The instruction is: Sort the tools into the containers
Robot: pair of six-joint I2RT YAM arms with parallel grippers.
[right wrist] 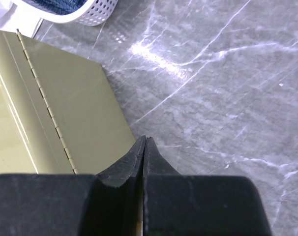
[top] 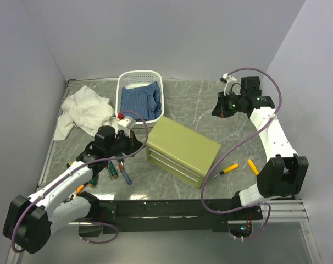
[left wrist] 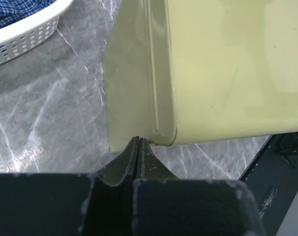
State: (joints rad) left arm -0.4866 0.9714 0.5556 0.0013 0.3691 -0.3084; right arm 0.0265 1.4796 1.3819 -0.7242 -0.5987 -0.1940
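**Left hand [left wrist: 139, 146] and right hand [right wrist: 145, 143] both pinched closed, empty**

The left hand's tips sit just beside a lower corner of the olive-green drawer chest [top: 183, 149]. The right hand hangs by the chest's hinged edge. On the grey desk [top: 199, 104], a cluster of tools [top: 117, 170] lies at the chest's 8 o'clock. A yellow-handled screwdriver [top: 228, 169] lies at its 4 o'clock. The white perforated basket [top: 121, 91] stands at its 11 o'clock.

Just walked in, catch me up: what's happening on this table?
Nothing is held right now. The left hand, shut, sits by a corner of the green chest; the right hand, also shut, hovers near its hinged edge. Tools lie loose left of the chest, a yellow screwdriver right of it. No tool shows in the basket.
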